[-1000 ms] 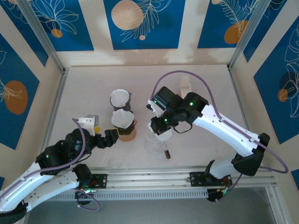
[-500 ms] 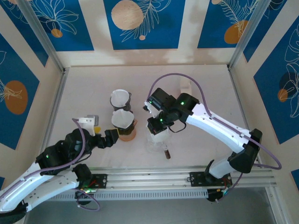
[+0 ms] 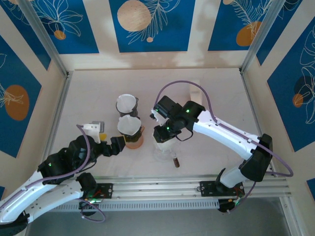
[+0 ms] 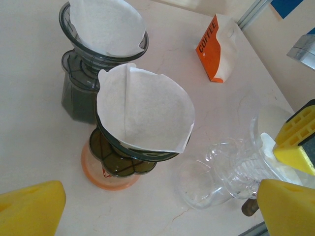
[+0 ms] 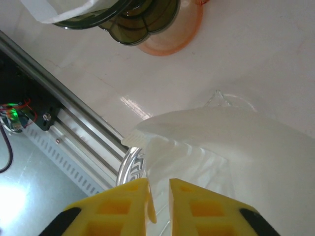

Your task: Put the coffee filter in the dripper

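Table (image 3: 98,98): white work surface, with three drippers grouped around its centre. Left gripper (image 4: 161,194): fingers spread wide and holding nothing, parked at 9 o'clock of the clear glass dripper (image 4: 216,172). Right gripper (image 5: 158,187): positioned directly over that dripper. Its fingers are close together with a narrow gap between them. The paper's edge lies in the gap against one finger; whether they are gripping it cannot be determined. Neighbouring units: the dark dripper (image 4: 78,93) at 11 o'clock of the clear one and the amber dripper (image 4: 110,174) at 10 o'clock each already carry an opened white filter. Clear glass dripper: stands just toward 6 o'clock of the table's centre. The coffee filter (image 5: 231,147) is at its mouth, with the glass rim visible beneath the paper's 8 o'clock edge. Assessment: the task is judged nearly complete. The paper has been delivered to the correct dripper but is not yet confirmed seated or released. Outstanding items are letting go, lifting clear, and checking that the cone sits down into the glass. Condition of filter: white, thin and somewhat translucent, pleated and bunched near the fingers, only partly opened, and less tidy than the two neighbouring papers.
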